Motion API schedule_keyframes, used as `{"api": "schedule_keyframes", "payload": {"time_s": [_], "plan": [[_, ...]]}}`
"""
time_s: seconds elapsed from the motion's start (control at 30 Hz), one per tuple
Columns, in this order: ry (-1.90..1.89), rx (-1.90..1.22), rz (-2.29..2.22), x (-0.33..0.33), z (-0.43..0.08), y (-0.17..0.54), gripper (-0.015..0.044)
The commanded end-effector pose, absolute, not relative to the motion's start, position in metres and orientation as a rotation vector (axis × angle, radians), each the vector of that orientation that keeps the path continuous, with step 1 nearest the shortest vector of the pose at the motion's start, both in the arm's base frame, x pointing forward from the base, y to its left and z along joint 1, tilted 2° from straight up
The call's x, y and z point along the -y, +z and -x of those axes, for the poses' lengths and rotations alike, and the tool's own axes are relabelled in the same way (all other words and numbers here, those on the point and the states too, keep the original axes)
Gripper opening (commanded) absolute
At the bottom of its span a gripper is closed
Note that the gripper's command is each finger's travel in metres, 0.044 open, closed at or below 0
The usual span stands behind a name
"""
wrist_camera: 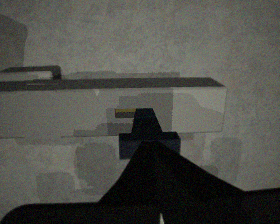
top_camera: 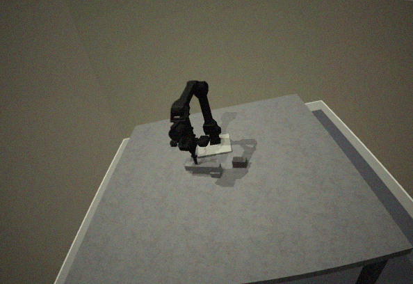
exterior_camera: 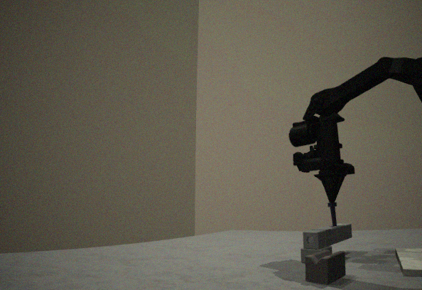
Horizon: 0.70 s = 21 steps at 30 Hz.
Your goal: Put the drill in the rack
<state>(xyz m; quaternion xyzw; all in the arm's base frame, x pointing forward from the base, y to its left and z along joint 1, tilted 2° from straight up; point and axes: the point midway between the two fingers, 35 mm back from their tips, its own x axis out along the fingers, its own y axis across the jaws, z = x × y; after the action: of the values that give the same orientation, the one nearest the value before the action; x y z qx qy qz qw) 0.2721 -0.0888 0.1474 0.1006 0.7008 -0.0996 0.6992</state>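
Bounded by plain brown walls, with a mottled grey tabletop (top_camera: 208,217) (exterior_camera: 142,268) (wrist_camera: 251,40) underneath. Reaches down from 12 o'clock with a jointed black arm (top_camera: 205,107) (exterior_camera: 366,81), mounted on a pale flat plate (top_camera: 226,147) (exterior_camera: 412,257) at 1 o'clock from a long grey rectangular bar (top_camera: 208,168) (exterior_camera: 330,236) (wrist_camera: 201,107). Has the black tapered pincer (top_camera: 192,150) (exterior_camera: 332,202) (wrist_camera: 149,149) fully closed on nothing, pointing down with its tip at the head of a dark T-shaped key (top_camera: 195,159) (exterior_camera: 333,216) (wrist_camera: 147,122). Meets the head there, seemingly touching. Stands upright in the bar, toward its 9 o'clock end in the top view, beside a slot with a yellow edge. Rests, bar and all, on a low grey block (top_camera: 216,175) (exterior_camera: 305,255) near the 3 o'clock end. Shows a round feature in the bar's end face; cannot be told whether drill. Sits apart at 3 o'clock, as a brown V-notched rack (top_camera: 240,163) (exterior_camera: 325,271).
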Motion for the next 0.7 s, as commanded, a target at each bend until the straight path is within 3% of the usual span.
{"api": "schedule_keyframes", "payload": {"time_s": [0.0, 0.67], "plan": [[-0.22, -1.572, -0.223, 0.0885, -0.2715, 0.1419, 0.0], [-0.22, -1.572, -0.223, 0.0875, -0.269, 0.135, 0.0]]}}
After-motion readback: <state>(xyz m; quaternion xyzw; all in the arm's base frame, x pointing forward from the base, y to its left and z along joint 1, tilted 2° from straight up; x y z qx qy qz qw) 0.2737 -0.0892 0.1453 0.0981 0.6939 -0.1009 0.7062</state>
